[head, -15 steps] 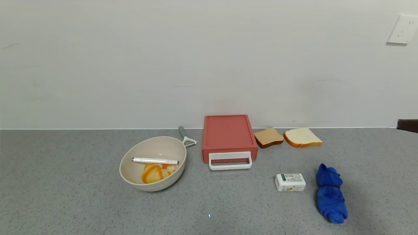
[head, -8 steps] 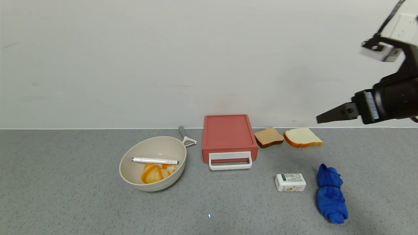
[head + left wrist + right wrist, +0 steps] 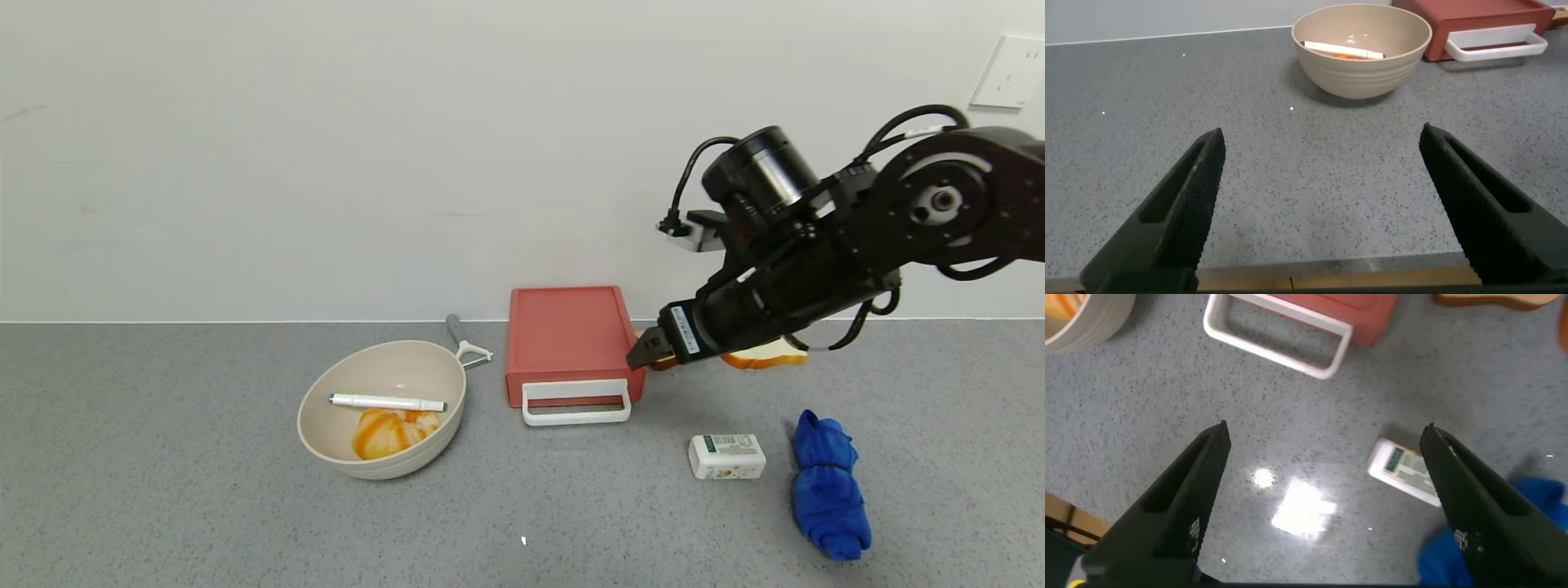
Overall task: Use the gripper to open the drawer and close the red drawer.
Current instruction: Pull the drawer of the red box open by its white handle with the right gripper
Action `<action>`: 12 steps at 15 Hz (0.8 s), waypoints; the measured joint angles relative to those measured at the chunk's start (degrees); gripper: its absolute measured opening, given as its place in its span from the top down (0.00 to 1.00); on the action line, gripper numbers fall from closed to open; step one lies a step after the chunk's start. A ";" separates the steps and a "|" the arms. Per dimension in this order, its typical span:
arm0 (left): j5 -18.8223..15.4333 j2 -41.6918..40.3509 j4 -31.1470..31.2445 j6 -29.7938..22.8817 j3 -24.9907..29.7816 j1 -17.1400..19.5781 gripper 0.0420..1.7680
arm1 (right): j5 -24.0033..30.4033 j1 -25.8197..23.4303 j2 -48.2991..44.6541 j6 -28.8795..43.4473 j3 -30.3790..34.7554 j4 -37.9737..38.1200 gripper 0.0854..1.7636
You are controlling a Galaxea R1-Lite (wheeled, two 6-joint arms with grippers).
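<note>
The red drawer stands at the back of the grey counter against the wall, its tray pushed in and its white loop handle lying in front. My right gripper is open and empty, hovering above the counter just right of the drawer's front right corner. In the right wrist view the gripper is over bare counter, with the handle and the drawer beyond it. My left gripper is open and empty, parked well above the counter's near edge, far from the drawer.
A beige bowl with a white pen and an orange-striped item sits left of the drawer, a peeler behind it. Bread slices lie right of the drawer, partly behind the arm. A white box and blue cloth lie front right.
My right arm has come in from the right edge and swung left and down, its gripper now beside the drawer's front right corner. Nothing on the counter has moved.
</note>
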 joint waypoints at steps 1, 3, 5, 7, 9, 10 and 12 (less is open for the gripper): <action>0.01 0.00 0.00 0.00 0.00 0.00 0.03 | -1.22 1.07 2.01 1.88 -1.16 0.05 0.03; 0.00 0.00 0.00 0.00 0.00 0.00 0.03 | -3.54 2.80 5.67 5.38 -2.95 0.09 0.13; 0.00 0.00 0.00 -0.02 0.00 0.00 0.03 | -3.75 3.36 7.83 6.68 -3.61 0.02 0.32; 0.00 0.00 0.00 -0.02 0.00 0.00 0.03 | -3.78 3.58 8.92 6.90 -3.78 -0.04 0.48; 0.00 0.00 0.00 0.00 0.00 0.00 0.03 | -3.78 3.67 9.51 6.90 -3.84 -0.04 0.59; 0.00 0.00 0.00 0.00 0.00 0.00 0.03 | -3.78 3.74 9.73 6.95 -3.84 -0.01 0.80; 0.00 0.00 0.00 0.00 0.00 0.00 0.03 | -3.78 3.96 10.28 7.40 -3.89 -0.04 0.98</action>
